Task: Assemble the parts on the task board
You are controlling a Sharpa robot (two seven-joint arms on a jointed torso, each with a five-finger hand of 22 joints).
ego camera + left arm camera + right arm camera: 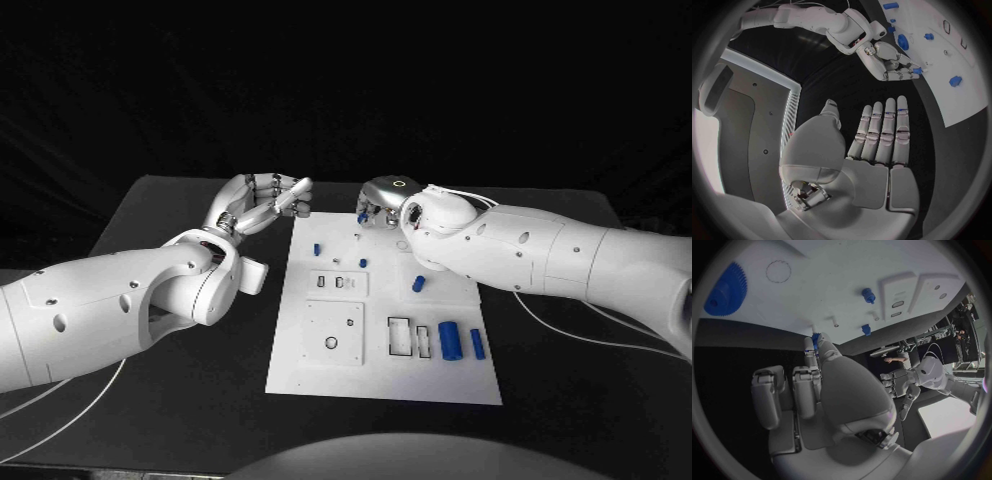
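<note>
A: Which hand is nearer the work?

B: The right hand (387, 196). It sits over the far edge of the task board (382, 385), fingers curled down. At its fingertips there is a small blue part (362, 215), also seen in the right wrist view (816, 338) against a finger. I judge it is pinched there, though the grip itself is mostly covered by the hand.

A: And the left hand?

B: The left hand (260, 205) hangs off the board, over the black table (188, 200) just beside the board's far left corner. Fingers are straight and side by side, palm bare, holding nothing.

A: So what does the next move turn on?

B: How that pinched part lines up with its seat. It appears to stand roughly upright, long axis pointing down at the board, right at the far edge. Other loose pieces lie nearer the robot: a small blue peg (316, 246) toward the left edge, a blue piece (418, 284) mid-board, and 2 longer blue bars (450, 340) by the right edge, lying lengthwise along the board.

A: Anything you can't make out?

B: Which hole the part is meant for; the right hand hides the board beneath it. A blue gear (724, 284) shows at the right wrist view's rim.
</note>
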